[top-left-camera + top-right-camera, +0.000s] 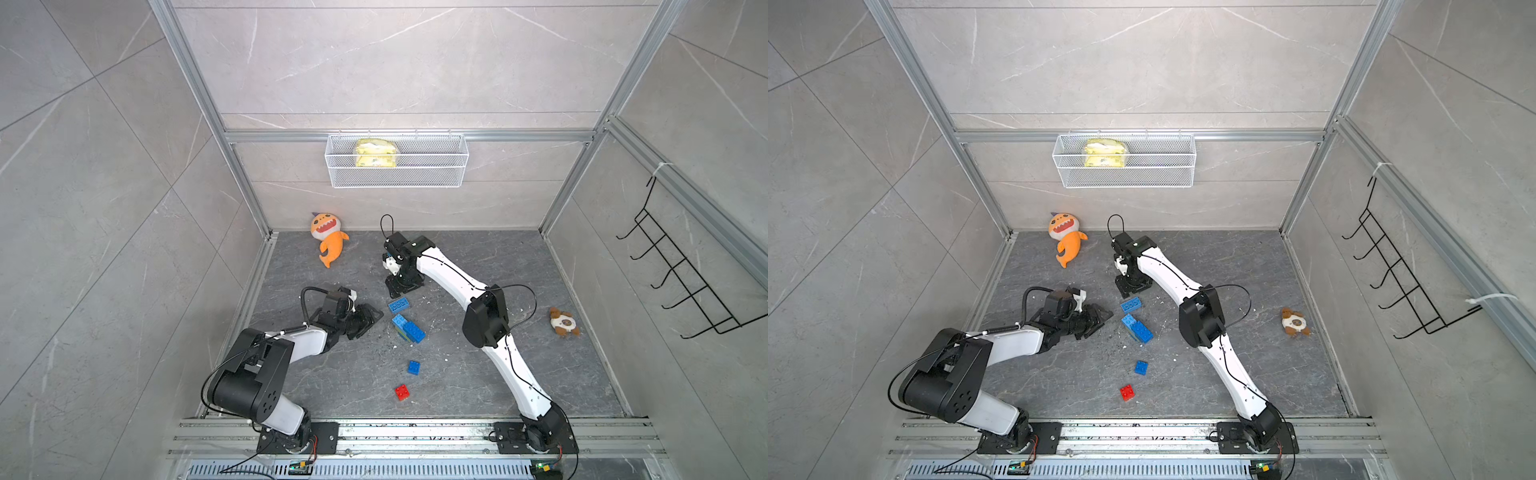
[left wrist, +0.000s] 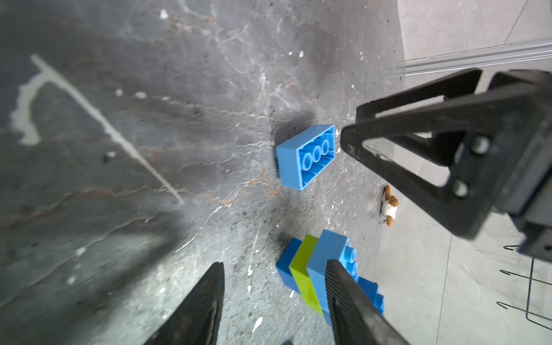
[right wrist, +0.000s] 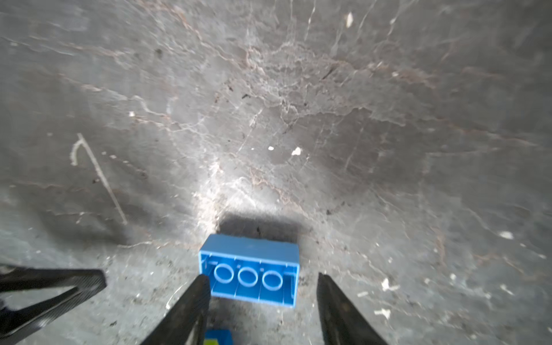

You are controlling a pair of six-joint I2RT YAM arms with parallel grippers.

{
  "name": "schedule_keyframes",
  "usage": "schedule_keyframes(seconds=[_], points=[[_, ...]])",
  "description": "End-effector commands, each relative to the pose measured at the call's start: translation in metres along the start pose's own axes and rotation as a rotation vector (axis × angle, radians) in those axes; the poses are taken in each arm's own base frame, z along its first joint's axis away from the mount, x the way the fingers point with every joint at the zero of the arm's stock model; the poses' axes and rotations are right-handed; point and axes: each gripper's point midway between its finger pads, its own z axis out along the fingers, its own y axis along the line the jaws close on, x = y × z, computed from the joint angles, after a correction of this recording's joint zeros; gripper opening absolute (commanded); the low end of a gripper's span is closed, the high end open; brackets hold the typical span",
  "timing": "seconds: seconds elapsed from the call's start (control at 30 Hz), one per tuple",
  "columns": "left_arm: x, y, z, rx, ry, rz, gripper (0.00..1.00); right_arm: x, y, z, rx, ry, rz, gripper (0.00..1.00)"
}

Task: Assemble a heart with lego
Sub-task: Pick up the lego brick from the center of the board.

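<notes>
The right gripper (image 3: pixel 262 277) hangs low over the floor (image 1: pixel 478 374) with its fingers (image 3: pixel 191 298) spread and gripping nothing. A loose blue brick (image 3: pixel 249 268) lies flat on the floor just ahead of the fingertips, hollow underside up. One fingertip overlaps its near corner in the right wrist view; I cannot tell whether they touch. Lying this way up, the brick probably cannot be pressed onto studs as it is, so it likely needs lifting and turning first.

The left gripper (image 2: pixel 274 298) is also parted and empty, with only bare floor between its fingers (image 2: pixel 209 301). The heart (image 2: pixel 316 268) lies just past one fingertip and partly hidden behind it, not between the pair. It is a stack of blue, lime-green and blue layers standing upright, studs pointing up. The left gripper seems placed to steady it.

The loose brick sits between the two grippers' fingertips, near the heart but apart from it in both top views. That makes the space tight, and the grippers could crowd each other.

A small blue brick (image 1: pixel 414 368) and a red brick (image 1: pixel 402 392) lie unjoined, well behind both sets of fingers. The orange plush fish (image 1: pixel 328 239) and brown plush toy (image 1: pixel 563 322) are well apart from the fingers and block nothing.
</notes>
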Motion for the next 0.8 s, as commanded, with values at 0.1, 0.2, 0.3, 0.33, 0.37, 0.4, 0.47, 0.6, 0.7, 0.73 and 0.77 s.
schedule_keyframes(seconds=[0.1, 0.2, 0.3, 0.33, 0.37, 0.4, 0.47, 0.6, 0.7, 0.73, 0.77], points=[[-0.002, 0.003, -0.006, 0.0, -0.021, 0.029, 0.58, 0.018, -0.009, -0.004, -0.003, 0.058, 0.012, 0.56], [-0.002, 0.003, -0.003, 0.005, -0.015, 0.026, 0.57, 0.028, -0.012, 0.0, -0.003, 0.075, 0.014, 0.53], [-0.003, 0.002, -0.001, 0.013, -0.009, 0.024, 0.57, 0.036, -0.018, 0.005, 0.006, 0.093, 0.029, 0.48], [-0.003, 0.002, -0.001, 0.015, -0.006, 0.024, 0.57, 0.037, -0.019, 0.007, 0.004, 0.095, 0.03, 0.46], [-0.003, 0.001, 0.0, 0.017, -0.005, 0.024, 0.57, 0.037, -0.021, 0.008, 0.001, 0.094, 0.036, 0.44], [-0.003, 0.0, 0.0, 0.02, -0.004, 0.026, 0.57, 0.037, -0.02, 0.009, -0.007, 0.092, 0.037, 0.41], [-0.003, 0.0, -0.001, 0.018, -0.002, 0.027, 0.57, 0.035, -0.017, 0.012, -0.034, 0.088, 0.035, 0.37], [-0.003, -0.001, -0.003, 0.015, -0.005, 0.029, 0.57, 0.03, -0.014, 0.014, -0.066, 0.074, 0.039, 0.25], [-0.003, -0.001, -0.005, 0.013, -0.009, 0.03, 0.57, 0.028, -0.016, 0.011, -0.068, 0.062, 0.046, 0.16], [-0.002, -0.001, -0.005, 0.014, -0.01, 0.031, 0.57, 0.027, -0.018, 0.01, -0.067, 0.06, 0.049, 0.13], [-0.002, 0.0, -0.005, 0.011, -0.01, 0.03, 0.57, 0.028, -0.02, 0.009, -0.067, 0.058, 0.054, 0.11]])
